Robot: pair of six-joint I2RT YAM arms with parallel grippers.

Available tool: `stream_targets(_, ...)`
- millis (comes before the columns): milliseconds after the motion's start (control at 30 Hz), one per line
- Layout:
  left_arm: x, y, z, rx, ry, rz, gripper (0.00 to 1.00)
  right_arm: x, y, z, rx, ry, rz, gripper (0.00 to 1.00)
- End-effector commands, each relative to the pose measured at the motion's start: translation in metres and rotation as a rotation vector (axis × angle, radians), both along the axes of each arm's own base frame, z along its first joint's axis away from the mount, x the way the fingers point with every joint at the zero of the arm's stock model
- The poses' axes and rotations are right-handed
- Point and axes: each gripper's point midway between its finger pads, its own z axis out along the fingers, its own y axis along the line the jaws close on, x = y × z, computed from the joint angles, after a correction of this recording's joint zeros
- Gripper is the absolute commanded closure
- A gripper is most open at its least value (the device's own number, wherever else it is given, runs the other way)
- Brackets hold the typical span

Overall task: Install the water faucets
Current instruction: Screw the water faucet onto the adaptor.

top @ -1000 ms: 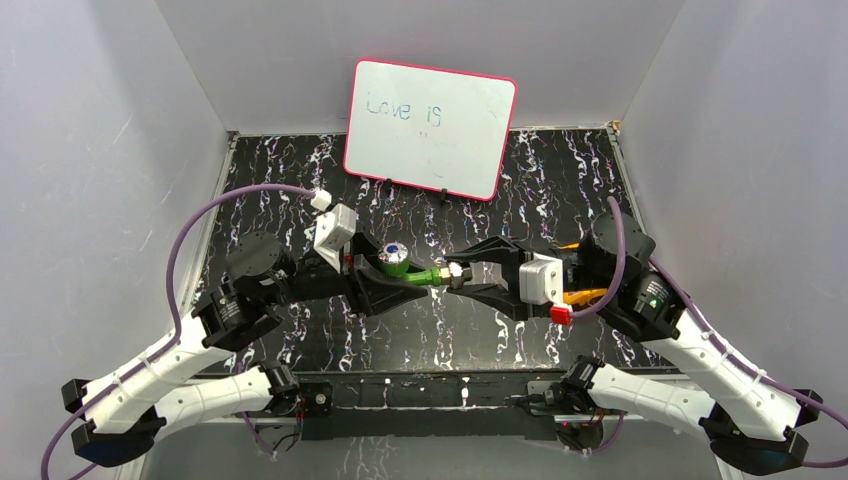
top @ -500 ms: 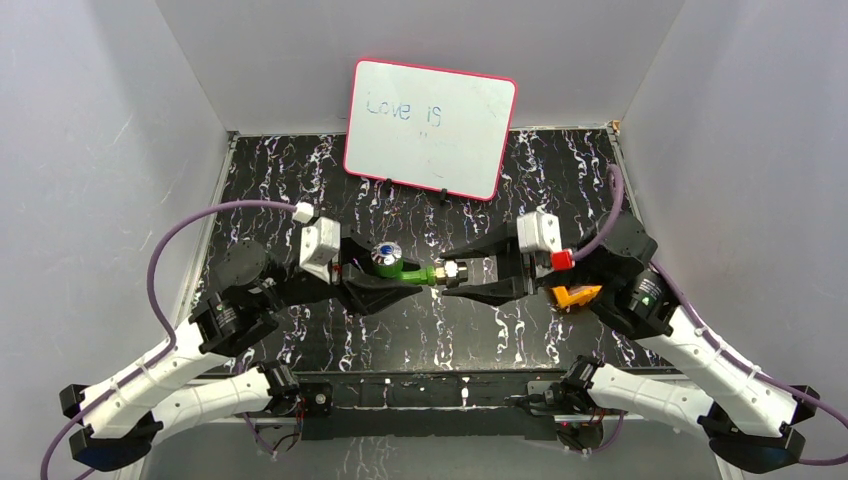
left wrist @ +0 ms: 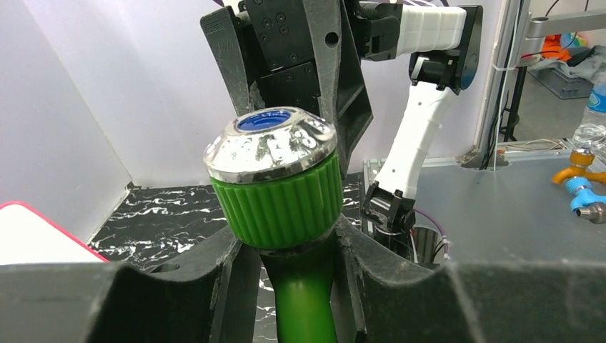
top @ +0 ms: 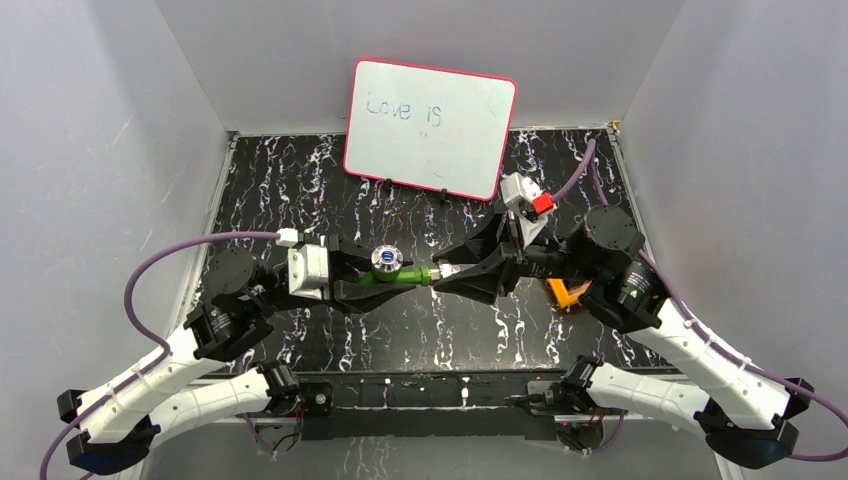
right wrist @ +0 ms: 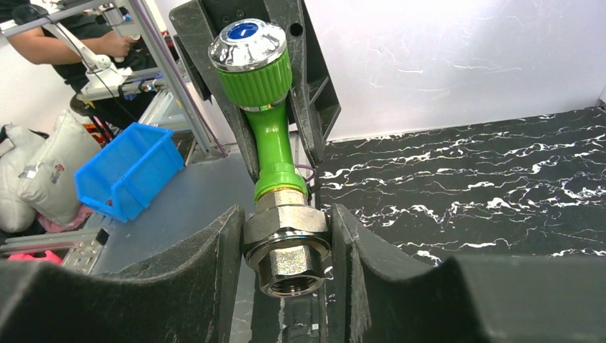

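- Two grippers are sharing one part: the green faucet (top: pixel 402 272) is hanging at centre frame in the top view. It is lying roughly level between them and looks lifted off the black marble table (top: pixel 300 180).
- The left gripper (left wrist: pixel 289 250) is clamped on the green stem just under the blue-and-silver knob (left wrist: pixel 271 146). Its fingers (left wrist: pixel 214 286) are pressing the stem from both sides, with the knob sticking out above them.
- The right gripper (right wrist: pixel 286 250) is clamped on the silver hex fitting (right wrist: pixel 287 236) at the other end. The jaws are sitting on its sides, and the open threaded bore is facing the right wrist camera.
- The right wrist is sitting rolled well over, its camera housing (top: pixel 522 195) pointing toward the upper right of the top view, just below the whiteboard (top: pixel 430 127).
- My read: they're working the fitting-on-thread step, left acting as vice and right as wrench. I can't tell how far the nut is seated. A brass-coloured ring (right wrist: pixel 280 191) is showing between the green collar and the nut.
- The next move is calling for a release by the right gripper only. Right should be letting go of the nut and left holding the faucet. Any side load and the stem is likely slipping in the left grip.
- If the right wrist is running out of roll, it's needing a release, back-roll and re-clamp while left is carrying the part alone.
- An orange piece (top: pixel 562 296) is sitting under the right arm, mostly hidden and not involved.
- No mounting point is showing in these views.
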Motion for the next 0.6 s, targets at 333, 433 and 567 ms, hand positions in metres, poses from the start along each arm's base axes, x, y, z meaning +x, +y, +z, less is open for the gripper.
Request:
stream_targets(333, 0.008, 0.01, 0.029, -0.173, 0.16, 0.054, 1.0, -0.015, -0.025, 0.058, 0.264, -0.315, -0.025, 0.33)
stream_targets(433, 0.008, 0.01, 0.029, -0.202, 0.211, 0.048, 1.0, -0.02, -0.031, 0.057, 0.282, -0.459, -0.026, 0.28)
stream_targets(567, 0.007, 0.011, 0.028, -0.224, 0.254, 0.037, 1.0, -0.018, -0.037, 0.054, 0.276, -0.596, -0.059, 0.28)
